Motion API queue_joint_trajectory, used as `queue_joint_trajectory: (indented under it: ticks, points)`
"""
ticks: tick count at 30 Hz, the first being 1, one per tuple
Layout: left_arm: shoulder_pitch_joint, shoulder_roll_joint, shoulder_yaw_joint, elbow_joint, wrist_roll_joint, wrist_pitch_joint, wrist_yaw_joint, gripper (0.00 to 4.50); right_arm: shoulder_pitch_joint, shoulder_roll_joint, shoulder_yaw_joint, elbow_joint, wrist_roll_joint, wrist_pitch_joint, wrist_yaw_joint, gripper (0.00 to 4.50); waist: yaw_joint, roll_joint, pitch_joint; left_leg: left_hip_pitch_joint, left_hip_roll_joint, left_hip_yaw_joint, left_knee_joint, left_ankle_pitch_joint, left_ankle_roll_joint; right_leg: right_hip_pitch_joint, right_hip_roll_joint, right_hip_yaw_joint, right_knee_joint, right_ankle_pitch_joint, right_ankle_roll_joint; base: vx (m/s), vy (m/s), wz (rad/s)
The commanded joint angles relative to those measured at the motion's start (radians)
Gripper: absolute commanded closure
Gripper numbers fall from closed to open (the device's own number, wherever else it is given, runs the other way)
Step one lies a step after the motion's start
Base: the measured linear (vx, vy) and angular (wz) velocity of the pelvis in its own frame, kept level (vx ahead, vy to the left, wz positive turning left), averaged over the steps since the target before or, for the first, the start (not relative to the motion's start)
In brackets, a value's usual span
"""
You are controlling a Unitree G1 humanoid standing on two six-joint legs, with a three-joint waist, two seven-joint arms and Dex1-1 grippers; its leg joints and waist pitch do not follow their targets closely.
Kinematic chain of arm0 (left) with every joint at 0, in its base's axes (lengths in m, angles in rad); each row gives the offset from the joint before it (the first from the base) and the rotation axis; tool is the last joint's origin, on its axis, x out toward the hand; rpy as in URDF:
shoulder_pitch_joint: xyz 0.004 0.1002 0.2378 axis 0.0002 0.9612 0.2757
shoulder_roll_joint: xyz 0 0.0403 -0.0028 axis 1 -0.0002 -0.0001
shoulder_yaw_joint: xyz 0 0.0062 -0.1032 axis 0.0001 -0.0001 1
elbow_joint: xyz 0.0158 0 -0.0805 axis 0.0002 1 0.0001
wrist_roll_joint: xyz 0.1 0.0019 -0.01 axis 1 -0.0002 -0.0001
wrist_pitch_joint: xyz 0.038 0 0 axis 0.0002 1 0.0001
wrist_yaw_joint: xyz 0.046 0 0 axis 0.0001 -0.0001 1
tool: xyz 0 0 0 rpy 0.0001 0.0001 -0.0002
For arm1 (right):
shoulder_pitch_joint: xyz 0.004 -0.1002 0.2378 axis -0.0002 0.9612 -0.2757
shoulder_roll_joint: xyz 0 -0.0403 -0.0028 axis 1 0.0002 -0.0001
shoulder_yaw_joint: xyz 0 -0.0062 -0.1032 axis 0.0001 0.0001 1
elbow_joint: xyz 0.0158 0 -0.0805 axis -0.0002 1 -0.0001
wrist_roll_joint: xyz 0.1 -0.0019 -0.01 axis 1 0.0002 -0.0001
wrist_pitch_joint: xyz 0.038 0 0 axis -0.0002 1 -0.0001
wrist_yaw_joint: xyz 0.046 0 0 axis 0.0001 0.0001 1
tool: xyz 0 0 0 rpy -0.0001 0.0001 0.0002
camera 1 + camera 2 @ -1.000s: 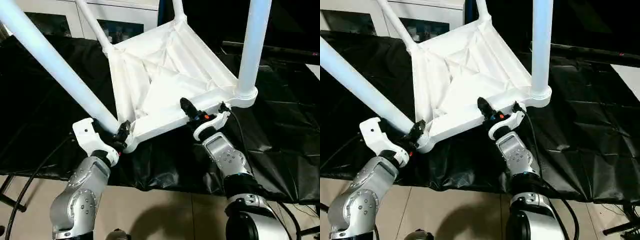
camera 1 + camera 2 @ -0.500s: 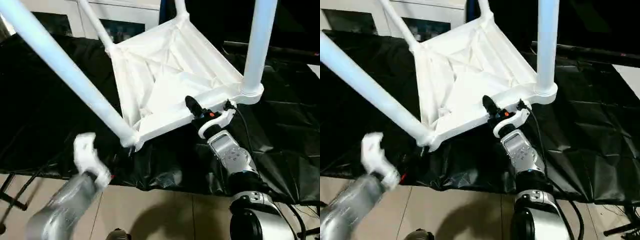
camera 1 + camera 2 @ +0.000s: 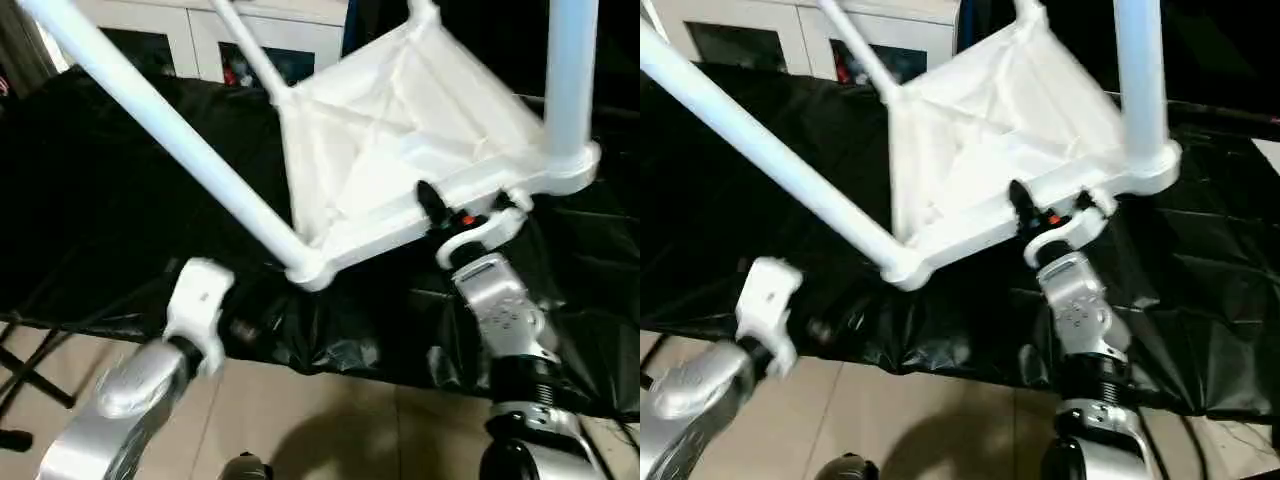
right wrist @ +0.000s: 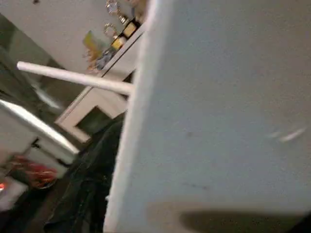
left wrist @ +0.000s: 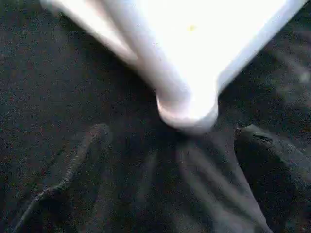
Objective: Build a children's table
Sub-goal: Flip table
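The children's table [image 3: 400,140] lies upside down and tilted on the black cloth, its ribbed underside facing me. One long white leg [image 3: 170,140] rises up-left from the near corner socket [image 3: 308,270], and another leg [image 3: 570,80] stands at the right corner. My right gripper [image 3: 440,205] is shut on the top's near rim beside that right corner. My left gripper [image 3: 240,328] hangs low by the cloth's front edge, below and left of the near corner, touching nothing. In the left wrist view the left gripper [image 5: 170,141] is open, with the corner socket [image 5: 189,109] just beyond it.
Black cloth [image 3: 100,200] covers the work surface and hangs over its front edge. A white cabinet with glass doors [image 3: 150,40] stands behind. Beige floor [image 3: 330,420] lies below, with a black stand foot [image 3: 30,380] at the left.
My left gripper has let go of the table's near corner, opened, and dropped back toward the cloth's front edge. The right gripper keeps its hold. The camera has shifted.
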Motion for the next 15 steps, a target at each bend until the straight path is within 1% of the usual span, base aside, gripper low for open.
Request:
queue_joint_trajectory:
  ticks: [1, 2, 3, 4, 5, 7, 10, 14, 15]
  points:
    - [-0.011, 0.014, -0.028, -0.031, 0.027, -0.050, -0.036, 0.00, 0.027, -0.068, 0.014, -0.075, -0.148, -0.084, -0.056, 2.48, -0.009, 0.001, -0.067, 0.038, 0.020, -0.005, -0.071, -0.133, -0.088, 0.020, -0.060, 0.032, -0.061, 0.050, -0.062, 0.000, 0.000, 0.00]
    - [-0.014, 0.016, -0.031, -0.036, 0.025, -0.047, -0.041, 0.00, 0.032, -0.073, 0.019, -0.085, -0.156, -0.083, -0.059, 2.48, -0.010, 0.003, -0.067, 0.037, 0.020, -0.006, -0.073, -0.147, -0.088, 0.019, -0.061, 0.032, -0.062, 0.018, -0.061, 0.000, 0.000, 0.00]
    - [-0.017, 0.018, -0.032, -0.040, 0.023, -0.043, -0.044, 0.00, 0.036, -0.077, 0.021, -0.093, -0.161, -0.081, -0.062, 2.48, -0.011, 0.012, -0.068, 0.039, 0.020, -0.006, -0.072, -0.158, -0.090, 0.016, -0.061, 0.032, -0.062, 0.003, -0.060, 0.000, 0.000, 0.00]
    - [-0.025, 0.025, -0.040, -0.046, 0.021, -0.044, -0.050, 0.00, 0.044, -0.081, 0.025, -0.116, -0.165, -0.071, -0.075, 2.48, -0.013, 0.009, -0.066, 0.040, 0.020, -0.004, -0.072, -0.173, -0.089, 0.013, -0.059, 0.033, -0.066, -0.018, -0.059, 0.000, 0.000, 0.00]
    - [-0.035, 0.032, -0.049, -0.048, 0.029, -0.056, -0.055, 0.00, 0.049, -0.087, 0.031, -0.133, -0.172, -0.067, -0.081, 2.48, -0.013, 0.014, -0.067, 0.042, 0.020, -0.005, -0.073, -0.192, -0.088, 0.010, -0.059, 0.034, -0.068, -0.042, -0.057, 0.000, 0.000, 0.00]
    - [-0.056, 0.040, -0.062, -0.052, 0.038, -0.069, -0.064, 0.00, 0.058, -0.101, 0.049, -0.160, -0.192, -0.057, -0.094, 2.48, -0.014, 0.013, -0.068, 0.039, 0.020, -0.007, -0.075, -0.197, -0.086, 0.011, -0.058, 0.033, -0.070, -0.065, -0.053, 0.000, 0.000, 0.00]
    - [-0.088, 0.050, -0.078, -0.050, 0.067, -0.089, -0.078, 0.00, 0.061, -0.120, 0.074, -0.181, -0.218, -0.043, -0.104, 2.48, -0.017, 0.014, -0.069, 0.038, 0.020, -0.008, -0.076, -0.200, -0.090, 0.010, -0.057, 0.032, -0.069, -0.073, -0.056, 0.000, 0.000, 0.00]
    - [-0.169, 0.054, -0.072, -0.043, 0.100, -0.102, -0.084, 0.00, 0.053, -0.182, 0.138, -0.189, -0.270, -0.003, -0.091, 2.48, -0.025, 0.008, -0.066, 0.037, 0.018, -0.006, -0.075, -0.209, -0.091, 0.011, -0.058, 0.033, -0.074, -0.102, -0.059, 0.000, 0.000, 0.00]
    - [-0.182, 0.059, -0.072, -0.041, 0.105, -0.105, -0.083, 0.00, 0.051, -0.191, 0.145, -0.194, -0.273, 0.004, -0.092, 2.48, -0.025, 0.009, -0.065, 0.037, 0.017, -0.006, -0.076, -0.215, -0.091, 0.011, -0.058, 0.033, -0.075, -0.115, -0.060, 0.000, 0.000, 0.00]
